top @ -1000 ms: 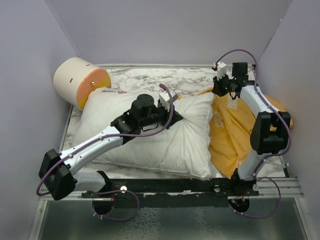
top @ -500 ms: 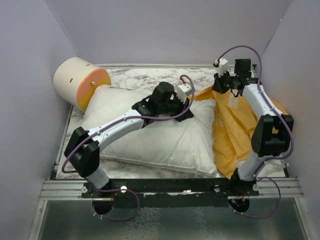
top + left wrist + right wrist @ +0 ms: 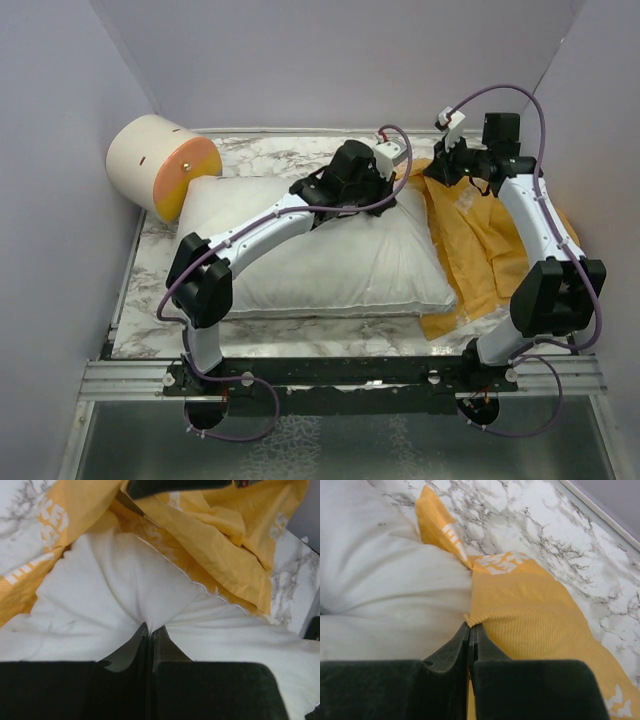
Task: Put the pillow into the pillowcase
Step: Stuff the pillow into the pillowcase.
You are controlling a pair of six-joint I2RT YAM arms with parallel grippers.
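Top external view: over the last second the left pincer [image 3: 150, 627], clamped on the pillow [image 3: 330, 265] corner, has dragged it right across the counter [image 3: 270, 155] under the pillowcase [image 3: 485, 240] hem, which the right pincer [image 3: 470, 626] pinches up. Insertion looks barely begun.

Right gripper [image 3: 470, 627] fingers [image 3: 451, 647] pinched on pillowcase [image 3: 530, 605] edge, pillow [image 3: 380, 580] at left, marble table [image 3: 520, 515] beyond

Plain lilac walls [image 3: 350, 60] close me in left, far and right, around a grey-veined white marble tabletop [image 3: 285, 155] with a metal rail [image 3: 130, 378] at its near edge.
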